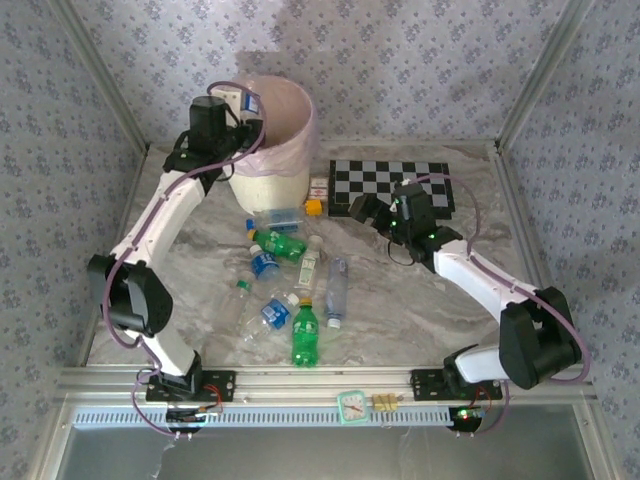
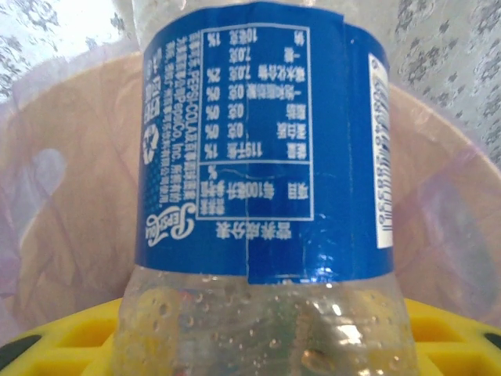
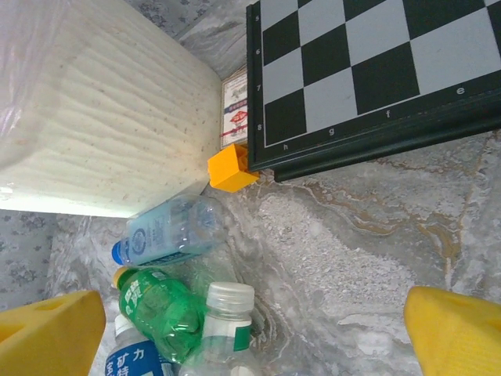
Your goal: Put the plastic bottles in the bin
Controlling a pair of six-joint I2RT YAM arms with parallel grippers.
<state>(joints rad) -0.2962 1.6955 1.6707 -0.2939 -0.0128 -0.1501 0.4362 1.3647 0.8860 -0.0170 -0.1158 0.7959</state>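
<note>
Holding a clear plastic bottle with a glossy blue printed label [image 2: 266, 157], its inner wall beaded with droplets, the left gripper [image 1: 243, 102] is clamped on the lower body between yellow moulded pads [image 2: 448, 345]. It hangs above the left rim of the round cream-white bin [image 1: 272, 182], whose thin, pale pink translucent bag liner [image 2: 70, 235] is folded over the edge. The left arm rises from its near-left base, elbow bent outward, forearm reaching far. The right gripper [image 3: 250, 333] is spread wide and empty over the veined grey marble-look tabletop [image 1: 420, 300], its arm stretched far and leftward from a near-right elbow. Just near of the bin lie the loose bottles: a crumpled green one [image 3: 160, 309], a clear one with a pale blue label [image 3: 168, 231], and others, including a green yellow-capped one [image 1: 305, 335] nearest the arms' bases. To the right of the bin are a black-and-white chessboard [image 1: 390, 185], a small yellow cube [image 3: 231, 168] touching its corner, and a red-white box [image 3: 235, 117].
</note>
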